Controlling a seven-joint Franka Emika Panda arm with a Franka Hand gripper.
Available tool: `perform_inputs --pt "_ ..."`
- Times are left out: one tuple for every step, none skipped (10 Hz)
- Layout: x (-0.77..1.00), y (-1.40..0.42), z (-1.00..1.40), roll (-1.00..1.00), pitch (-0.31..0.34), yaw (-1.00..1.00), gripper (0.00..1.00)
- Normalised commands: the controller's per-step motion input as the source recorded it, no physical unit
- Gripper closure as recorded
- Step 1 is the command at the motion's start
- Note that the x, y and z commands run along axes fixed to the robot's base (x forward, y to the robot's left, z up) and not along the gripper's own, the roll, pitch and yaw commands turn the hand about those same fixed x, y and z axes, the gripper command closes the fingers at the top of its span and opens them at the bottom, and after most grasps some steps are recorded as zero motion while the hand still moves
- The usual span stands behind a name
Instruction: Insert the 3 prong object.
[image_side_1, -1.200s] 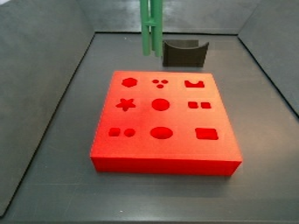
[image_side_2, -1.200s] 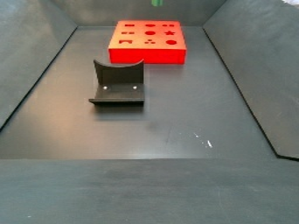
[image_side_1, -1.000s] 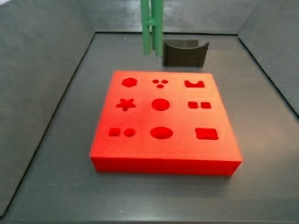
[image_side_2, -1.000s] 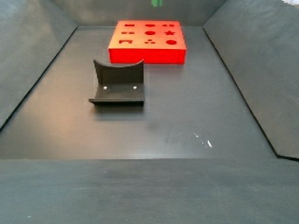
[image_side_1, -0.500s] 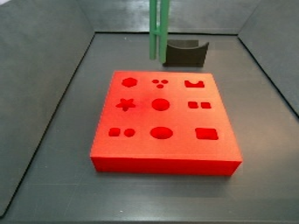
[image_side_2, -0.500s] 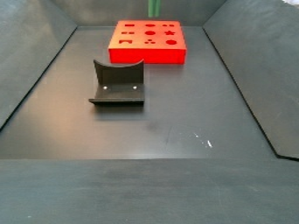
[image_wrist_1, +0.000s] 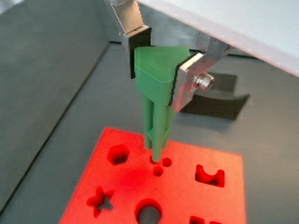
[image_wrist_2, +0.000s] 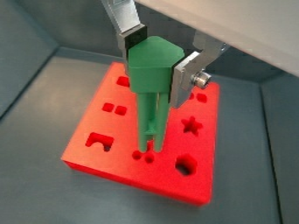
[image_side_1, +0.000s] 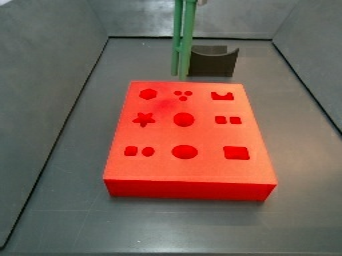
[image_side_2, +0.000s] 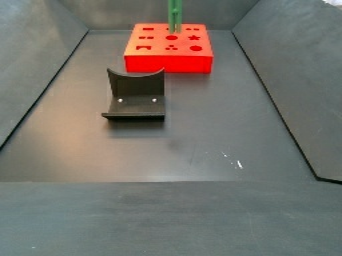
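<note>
My gripper (image_wrist_1: 163, 66) is shut on the head of the 3 prong object (image_wrist_1: 156, 105), a long green piece of thin parallel rods hanging straight down; it also shows in a wrist view (image_wrist_2: 149, 87). Its tips hover just above the trio of small round holes (image_wrist_1: 160, 164) near the far edge of the red block (image_side_1: 187, 140). In both side views only the green rods show (image_side_1: 183, 45) (image_side_2: 174, 12); the gripper itself is above the frame. The silver fingers (image_wrist_2: 187, 74) grip the head from both sides.
The red block (image_side_2: 170, 48) has several shaped holes: hexagon, star, circle, squares, crown. The dark fixture (image_side_1: 211, 60) stands behind the block, and also shows in a side view (image_side_2: 134, 95). Grey walls (image_side_1: 67, 90) slope up around the dark floor.
The green piece has moved right and slightly down, from left of the three-hole socket to over it. The block and the fixture have not moved.
</note>
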Motion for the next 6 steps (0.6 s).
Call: perform_inputs --pt "0.15 0.09 -0.05 -0.04 0.056 -0.88 1.0" --pt "0.09 0.01 0.0 -0.04 0.011 -0.96 1.0" --pt "0.12 0.0 0.0 -0.05 0.0 -0.97 1.0" --pt "0.11 0.0 0.0 -0.06 0.0 -0.99 1.0" --pt "0.09 0.0 -0.04 -0.06 0.0 -1.0 1.0" --pt "0.09 0.0 -0.2 -0.09 -0.071 -0.99 1.0"
